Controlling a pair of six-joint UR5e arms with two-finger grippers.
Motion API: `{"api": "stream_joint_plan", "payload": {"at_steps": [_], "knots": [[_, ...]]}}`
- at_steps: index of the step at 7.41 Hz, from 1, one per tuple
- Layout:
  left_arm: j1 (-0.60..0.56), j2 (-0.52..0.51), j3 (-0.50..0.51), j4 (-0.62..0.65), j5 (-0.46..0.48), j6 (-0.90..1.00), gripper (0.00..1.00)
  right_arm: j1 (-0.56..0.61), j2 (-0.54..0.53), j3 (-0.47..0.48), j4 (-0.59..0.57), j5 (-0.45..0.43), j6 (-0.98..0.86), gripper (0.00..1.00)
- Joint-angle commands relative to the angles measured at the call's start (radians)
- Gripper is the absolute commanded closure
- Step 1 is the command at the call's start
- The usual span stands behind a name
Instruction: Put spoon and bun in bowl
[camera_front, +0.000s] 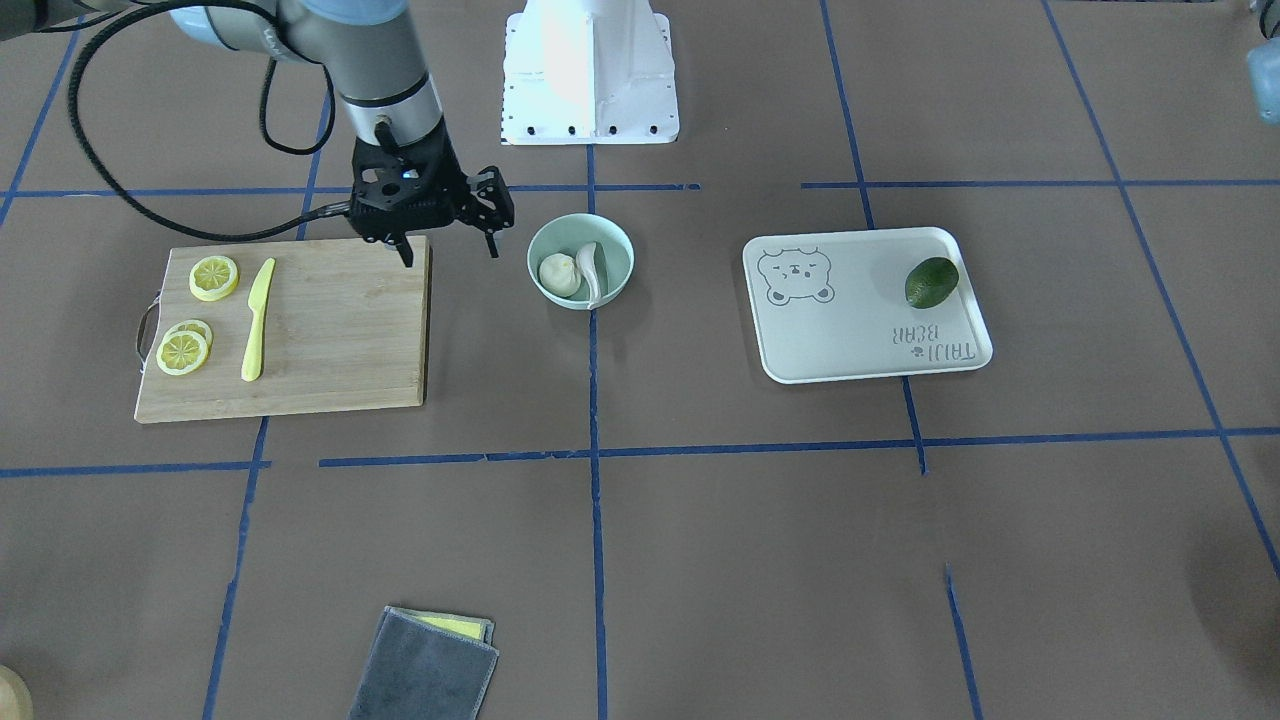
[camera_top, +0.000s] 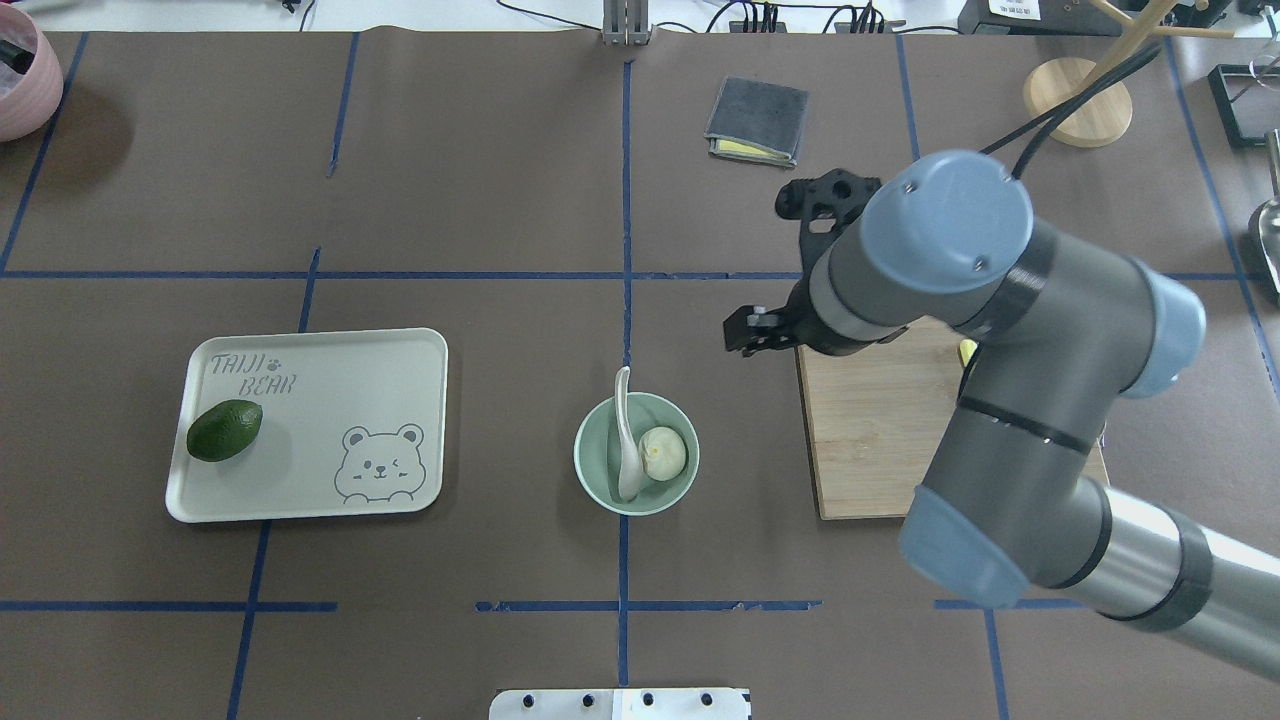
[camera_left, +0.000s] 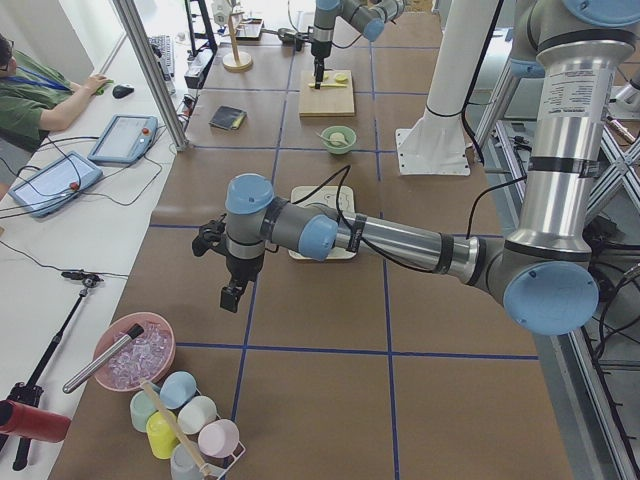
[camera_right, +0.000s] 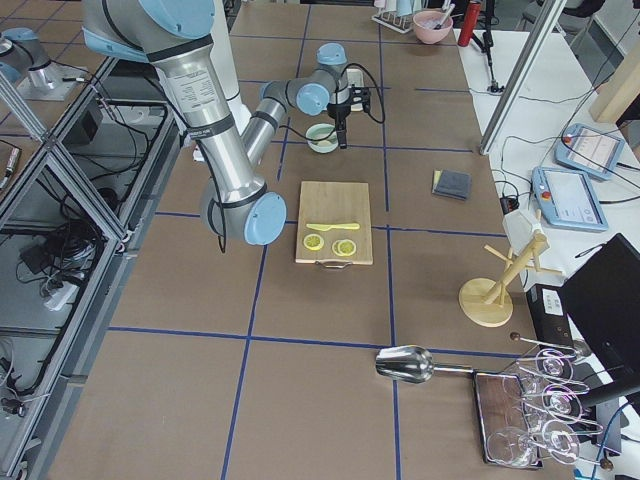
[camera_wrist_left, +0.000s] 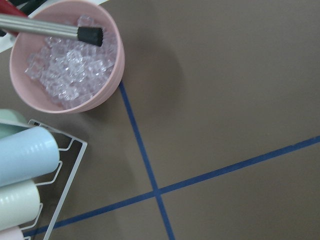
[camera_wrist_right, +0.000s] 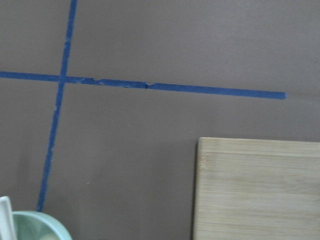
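Note:
The mint-green bowl (camera_front: 617, 246) stands at mid-table. The white bun (camera_front: 558, 275) and the off-white spoon (camera_front: 590, 268) lie inside it. The overhead view shows the bowl (camera_top: 590, 472), the bun (camera_top: 662, 453) and the spoon (camera_top: 624, 430), whose handle leans over the far rim. My right gripper (camera_front: 448, 248) is open and empty. It hangs between the bowl and the cutting board's corner and also shows overhead (camera_top: 760, 328). The right wrist view catches the bowl's rim (camera_wrist_right: 35, 220). My left gripper (camera_left: 232, 295) hangs far off near the table's left end; it is open.
A wooden cutting board (camera_front: 330, 330) bears lemon slices (camera_front: 214, 277) and a yellow knife (camera_front: 258, 320). A bear-print tray (camera_front: 850, 340) holds an avocado (camera_front: 931, 281). A grey cloth (camera_front: 425, 665) lies near the operators' edge. A pink ice bowl (camera_wrist_left: 107, 75) and a cup rack (camera_wrist_left: 65, 150) are under my left wrist.

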Motion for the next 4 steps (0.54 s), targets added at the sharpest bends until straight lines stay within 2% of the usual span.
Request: {"api": "stream_joint_plan", "payload": {"at_steps": [1, 2, 4], "knots": [[-0.025, -0.023, 0.04, 0.108, -0.073, 0.014, 0.0, 0.198, -0.102, -0.012, -0.006, 0.14, -0.24, 0.0], [-0.031, -0.02, 0.054, 0.109, -0.113, 0.014, 0.0, 0.287, -0.156, -0.02, -0.008, 0.189, -0.35, 0.0], [-0.039, -0.01, 0.053, 0.112, -0.115, 0.014, 0.0, 0.494, -0.248, -0.095, -0.008, 0.342, -0.593, 0.0]]}}
